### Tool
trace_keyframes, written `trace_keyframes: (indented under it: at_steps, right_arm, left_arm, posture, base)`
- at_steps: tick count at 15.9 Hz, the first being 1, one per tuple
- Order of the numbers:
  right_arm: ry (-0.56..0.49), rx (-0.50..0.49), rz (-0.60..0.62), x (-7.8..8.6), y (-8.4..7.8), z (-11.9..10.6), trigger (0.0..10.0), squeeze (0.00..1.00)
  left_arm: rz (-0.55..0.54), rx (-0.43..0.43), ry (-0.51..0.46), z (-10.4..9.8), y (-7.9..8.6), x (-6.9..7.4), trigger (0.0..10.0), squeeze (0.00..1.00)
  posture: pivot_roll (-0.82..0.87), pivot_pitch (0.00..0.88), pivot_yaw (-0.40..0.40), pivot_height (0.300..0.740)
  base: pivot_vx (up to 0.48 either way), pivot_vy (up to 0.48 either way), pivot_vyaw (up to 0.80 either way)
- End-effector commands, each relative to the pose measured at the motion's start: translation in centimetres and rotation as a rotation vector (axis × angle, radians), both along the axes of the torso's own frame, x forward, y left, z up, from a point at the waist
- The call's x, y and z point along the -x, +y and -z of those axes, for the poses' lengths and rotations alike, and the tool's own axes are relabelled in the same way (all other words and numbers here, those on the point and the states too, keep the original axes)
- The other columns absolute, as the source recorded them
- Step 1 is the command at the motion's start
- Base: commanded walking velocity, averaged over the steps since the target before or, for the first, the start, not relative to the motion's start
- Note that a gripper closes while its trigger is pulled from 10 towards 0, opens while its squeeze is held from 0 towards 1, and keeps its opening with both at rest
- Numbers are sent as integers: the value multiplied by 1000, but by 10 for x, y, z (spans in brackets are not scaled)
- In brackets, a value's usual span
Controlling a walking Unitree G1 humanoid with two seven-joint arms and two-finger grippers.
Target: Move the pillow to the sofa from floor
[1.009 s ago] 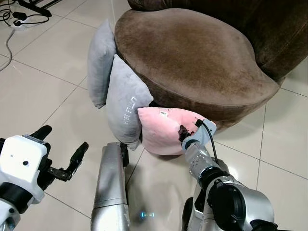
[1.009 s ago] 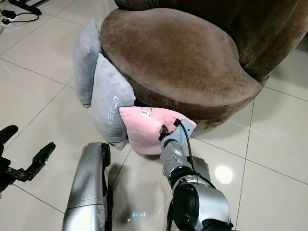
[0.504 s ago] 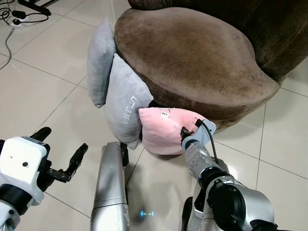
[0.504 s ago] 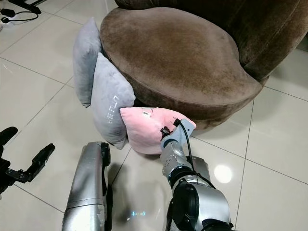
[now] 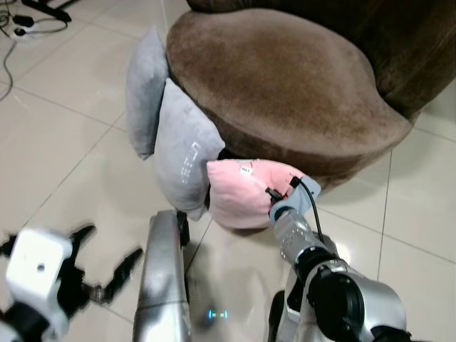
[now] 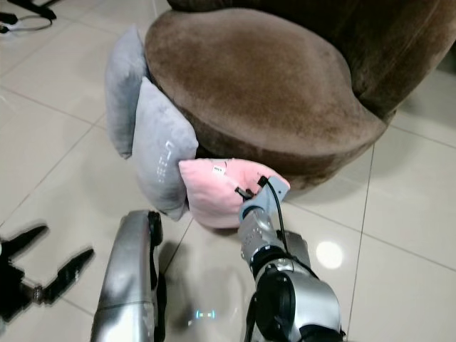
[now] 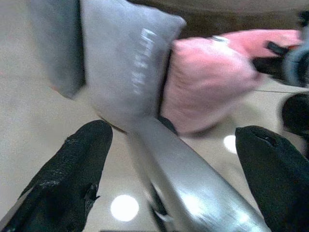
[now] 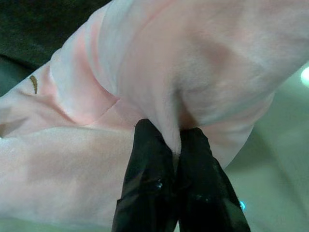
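Observation:
A pink pillow (image 5: pixel 239 192) leans against the base of the brown sofa (image 5: pixel 285 78), low at the floor. My right gripper (image 5: pixel 272 194) is shut on a fold of its fabric; the right wrist view has both black fingers (image 8: pixel 154 179) pinching the pink pillow (image 8: pixel 145 82). Two grey pillows (image 5: pixel 178 153) lean on the sofa's left side, beside the pink one. My left gripper (image 5: pixel 100 263) hangs open low at the left over the tiles, blurred. In the left wrist view its fingers (image 7: pixel 67 179) stand wide apart, with the grey pillow (image 7: pixel 125 63) and pink pillow (image 7: pixel 207 82) ahead.
My silver leg (image 5: pixel 162 285) stands between the arms on the glossy tiled floor (image 5: pixel 64 149). Cables and a power strip (image 5: pixel 21 32) lie at the far left. Open tile lies to the right of the sofa (image 5: pixel 420 206).
The pink pillow has stayed in place with my right gripper. The left gripper has dropped lower and is blurred with motion.

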State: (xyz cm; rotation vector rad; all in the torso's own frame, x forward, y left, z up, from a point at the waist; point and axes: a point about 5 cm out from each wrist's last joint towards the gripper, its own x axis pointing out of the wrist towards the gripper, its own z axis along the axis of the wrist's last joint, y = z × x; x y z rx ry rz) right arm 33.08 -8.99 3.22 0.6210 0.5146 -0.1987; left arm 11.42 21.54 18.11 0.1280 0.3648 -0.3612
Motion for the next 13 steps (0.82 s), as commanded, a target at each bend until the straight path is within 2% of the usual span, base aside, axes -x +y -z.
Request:
trace_keyframes:
  at_steps: [1, 2, 5, 8, 10, 12, 13]
  right_arm:
    - [9, -18, 1, 3, 4, 2, 0, 0]
    - [6, -24, -4, 2, 6, 2, 0, 0]
    - [-2, -31, -21, 3, 7, 3, 0, 0]
    - [-42, -43, -33, 0, 2, 0, 0, 0]
    - [-141, -128, -21, -11, -4, -16, 0, 0]
    - [-295, -189, -26, -29, -17, -44, 0, 0]
    - [-320, -191, -32, -32, -18, -49, 0, 0]
  left_arm:
    - [28, 8, 35, -1, 0, 7, 10000, 0]
    - [38, 6, 73, 0, 3, 13, 10000, 0]
    - [-6, -7, 90, 1, 9, 22, 10000, 0]
    - [3, -2, 89, 4, 8, 22, 10000, 0]
    - [-10, 30, 68, 16, 5, 15, 10000, 0]
    - [-43, 62, 33, 29, 3, 7, 10000, 0]
    - [-50, 68, 27, 30, 2, 5, 10000, 0]
  posture:
    - [452, 202, -29, 460]
    - [456, 197, -33, 460]
    - [444, 182, -53, 460]
    - [401, 131, -68, 460]
    - [321, 42, -89, 460]
    - [273, 0, -112, 460]
    - [262, 0, -120, 460]
  base:
    - [0, 0, 0]
    - [0, 0, 0]
    - [0, 0, 0]
    - [0, 0, 0]
    - [0, 0, 0]
    - [0, 0, 0]
    - [0, 0, 0]
